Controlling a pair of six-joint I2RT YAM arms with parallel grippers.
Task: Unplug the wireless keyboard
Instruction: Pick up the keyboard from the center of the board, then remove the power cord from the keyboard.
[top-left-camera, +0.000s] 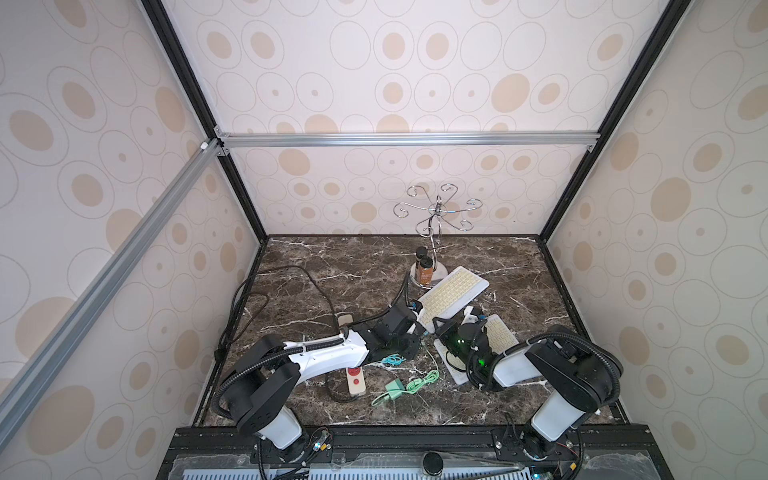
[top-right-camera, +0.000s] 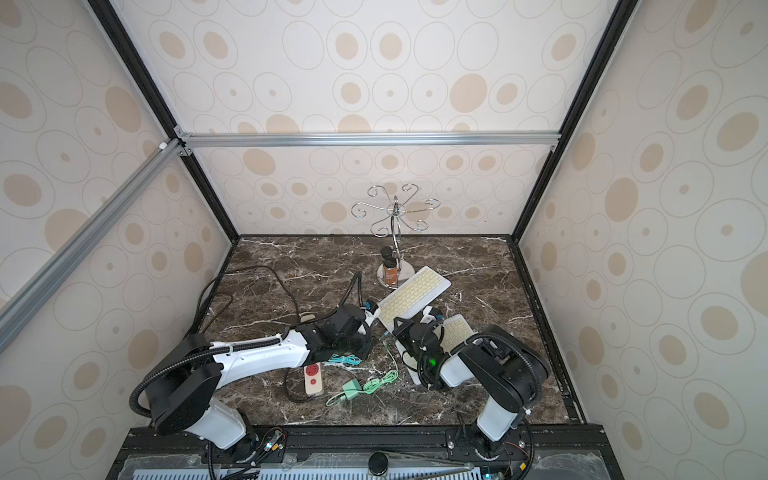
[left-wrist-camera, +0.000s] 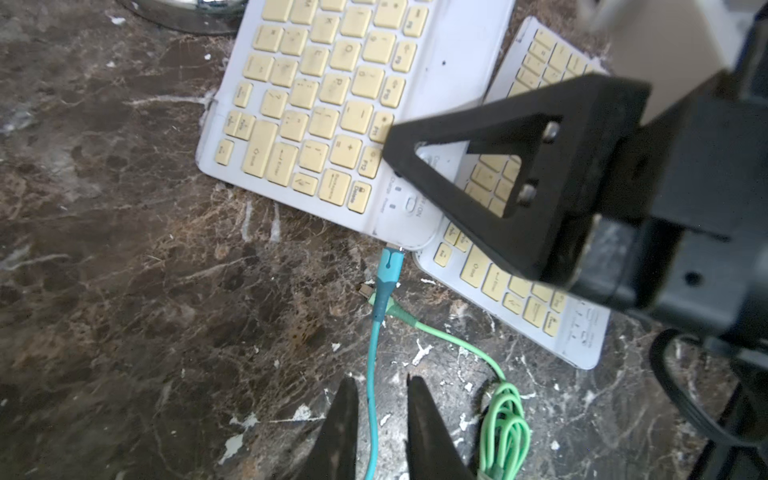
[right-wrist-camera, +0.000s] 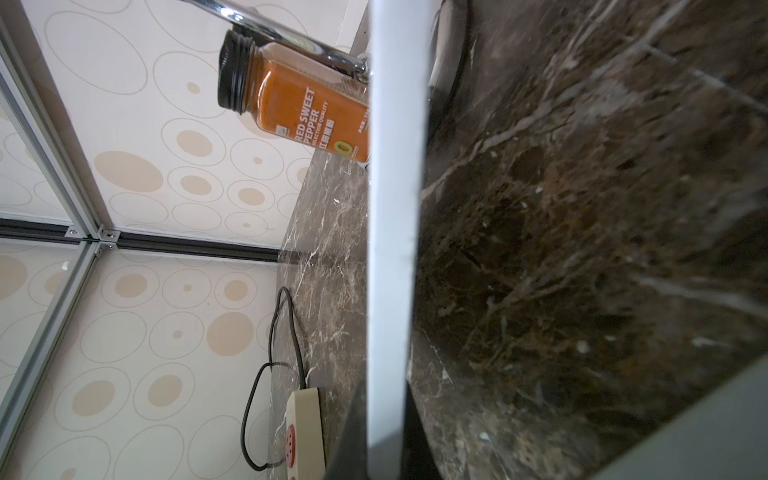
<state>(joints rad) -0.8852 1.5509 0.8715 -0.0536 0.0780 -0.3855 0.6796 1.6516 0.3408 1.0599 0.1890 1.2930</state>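
The wireless keyboard (top-left-camera: 453, 295) (top-right-camera: 415, 293) is white with yellow keys and lies slanted at mid table. A blue cable plug (left-wrist-camera: 390, 270) sits in the port on its near edge. The blue cable (left-wrist-camera: 372, 374) runs back between the fingers of my left gripper (left-wrist-camera: 382, 382). That gripper is open and straddles the cable a little behind the plug without pinching it. My right gripper (right-wrist-camera: 386, 399) is shut on the keyboard's white edge (right-wrist-camera: 392, 208). One black right finger (left-wrist-camera: 498, 174) lies over the keyboard corner in the left wrist view.
A second white keyboard (top-left-camera: 500, 336) lies under the right arm. A green charger with its cable (top-left-camera: 395, 388), a beige power strip (top-left-camera: 356, 380) and a black cord (top-left-camera: 291, 274) lie near the left arm. Spice bottles (top-left-camera: 424, 270) and a chrome stand (top-left-camera: 436, 212) stand behind.
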